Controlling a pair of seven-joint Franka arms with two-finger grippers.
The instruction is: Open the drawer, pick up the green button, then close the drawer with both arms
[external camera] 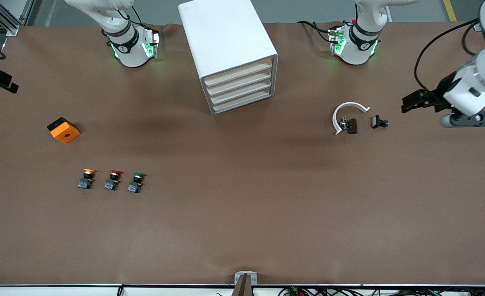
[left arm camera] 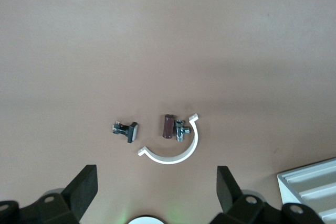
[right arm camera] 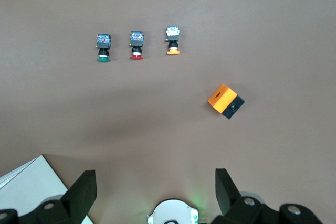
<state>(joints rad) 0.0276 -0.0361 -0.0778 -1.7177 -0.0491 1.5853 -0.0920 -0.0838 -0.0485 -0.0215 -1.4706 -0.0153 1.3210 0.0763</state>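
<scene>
Table [external camera: 242,230] surface is a plain brown mat, wrinkle-free except near the edge by the robot bases; grey floor strip past that edge, white rail with cables along the edge nearest the front camera.

White four-drawer cabinet [external camera: 230,53] sits mid-table close to the bases' edge, all drawers shut, lower drawer [external camera: 242,103] flush with the rest.

Green-capped button [external camera: 136,182] lies on its side on the table, toward the right arm's end, in a row with the red-capped button [external camera: 113,180] and yellow-capped button [external camera: 87,179]; green one is closest to table centre. Orange-and-black block [external camera: 63,130] lies farther from the front camera than that row.

White C-shaped clip [external camera: 347,115] with a small brown-and-metal part [external camera: 349,124] inside it, plus a small black part [external camera: 378,122] beside it, toward the left arm's end.

Left gripper [external camera: 409,102] hangs over the table's left-arm end, jaws spread wide, holding nothing. Right gripper [right arm camera: 156,187] shows at the front view's left edge and in its wrist view, above the mat with the cabinet's corner at the frame's edge; jaws wide apart, holding nothing.
</scene>
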